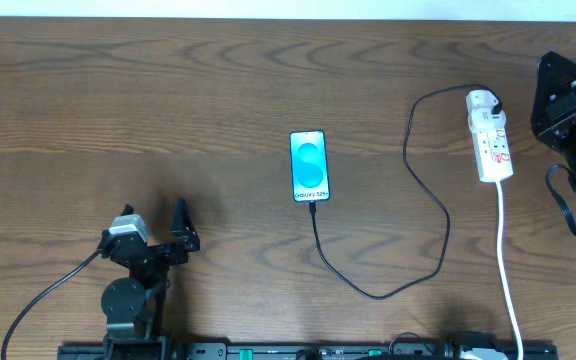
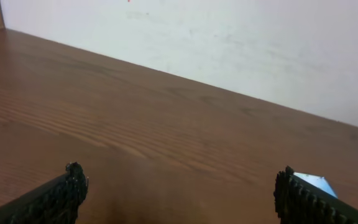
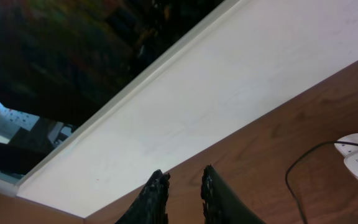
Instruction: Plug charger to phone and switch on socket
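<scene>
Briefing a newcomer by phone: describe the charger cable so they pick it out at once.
On the wooden table, find the white power strip at the right. From the plug at its far end a thin black cable, the charger, loops down and left to the near edge of the phone. The strip's own cord is white, thicker and runs nearly straight.

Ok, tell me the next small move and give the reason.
Probably bring the right gripper over the socket to press a red switch. The charger has its white plug head at the strip's far end and its cable meets the phone at the bottom edge, so the switch seems to be what is left. The right arm is the nearer one.
</scene>
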`<state>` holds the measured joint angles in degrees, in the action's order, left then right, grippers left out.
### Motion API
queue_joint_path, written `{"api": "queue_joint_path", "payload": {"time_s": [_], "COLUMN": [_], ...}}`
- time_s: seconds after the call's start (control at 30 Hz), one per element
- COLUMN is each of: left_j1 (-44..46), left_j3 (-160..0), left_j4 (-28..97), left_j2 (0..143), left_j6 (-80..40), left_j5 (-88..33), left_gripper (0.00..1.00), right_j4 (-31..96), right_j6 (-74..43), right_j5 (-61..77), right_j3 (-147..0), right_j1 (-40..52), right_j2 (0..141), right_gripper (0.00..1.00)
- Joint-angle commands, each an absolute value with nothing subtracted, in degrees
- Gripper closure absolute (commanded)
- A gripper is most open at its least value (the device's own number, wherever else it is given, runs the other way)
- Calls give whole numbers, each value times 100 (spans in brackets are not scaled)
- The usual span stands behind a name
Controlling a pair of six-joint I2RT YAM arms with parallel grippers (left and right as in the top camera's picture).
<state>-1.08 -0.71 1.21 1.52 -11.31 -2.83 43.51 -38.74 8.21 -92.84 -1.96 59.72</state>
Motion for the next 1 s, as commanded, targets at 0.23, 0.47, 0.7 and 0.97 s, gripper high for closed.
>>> {"api": "queue_joint_path", "payload": {"time_s": [0.23,0.47,0.7,0.97], "left_j1": [-132,-132,-132,-117], "left_j3": [-23,-23,-23,-23], "left_j4": [392,392,392,384], "left_j2": [183,183,183,8], "left_j6": [-753,-753,-753,-753], "left_j5": [-248,-248,-248,-244], "left_gripper": [2,2,2,2], "right_j4": [4357,4357,4394,4394], "right_j6": [-3804,-3804,-3806,-3806], "right_j5": [851,854,856,854], "right_j3": [-9284,-9284,-9284,-9284], "right_j1": [-102,-102,-102,-102], "right_j2": [5935,5935,5935,5800], "right_gripper": [82,82,83,83]}}
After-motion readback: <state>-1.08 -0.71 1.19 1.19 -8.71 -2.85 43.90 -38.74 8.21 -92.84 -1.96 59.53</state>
